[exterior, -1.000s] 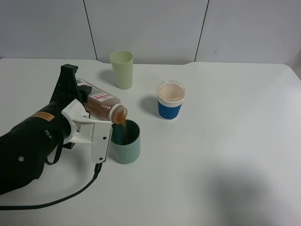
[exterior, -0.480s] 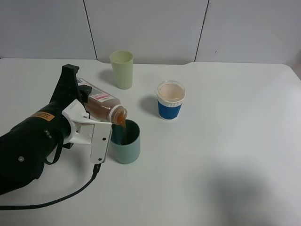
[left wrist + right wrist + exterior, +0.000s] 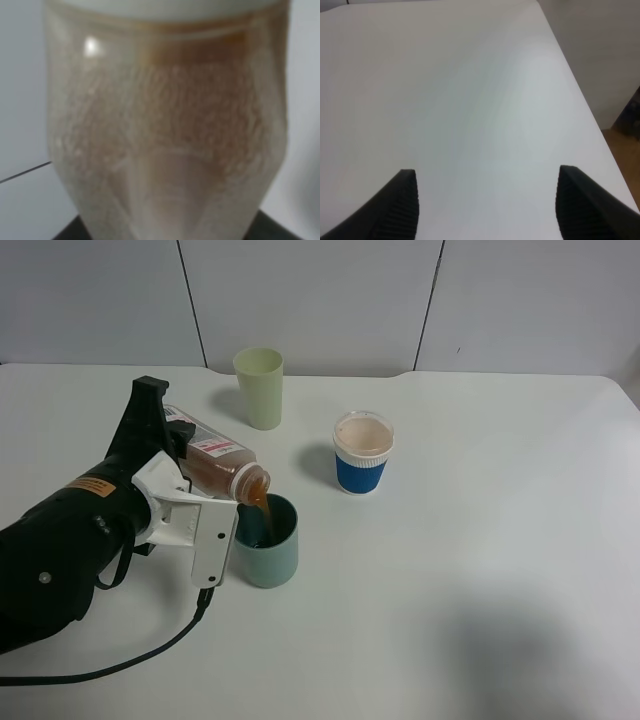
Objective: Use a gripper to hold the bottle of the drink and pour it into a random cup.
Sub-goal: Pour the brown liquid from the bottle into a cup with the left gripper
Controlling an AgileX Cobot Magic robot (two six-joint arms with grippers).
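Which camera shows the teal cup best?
The exterior high view: the teal cup stands plainly visible under the tilted bottle. The left wrist view shows only the bottle, the right wrist view only table.

right gripper [image 3: 486, 200] just hanging with jaws spread wide over the white tabletop [image 3: 465, 90], near its edge, brown floor [image 3: 623, 136] beyond

I am working in what looks like a lab or test room: a plain white table [image 3: 500, 570] against grey wall panels [image 3: 310, 300] (dark seams between them), with wood-toned floor [image 3: 627, 150] past the table's edge.
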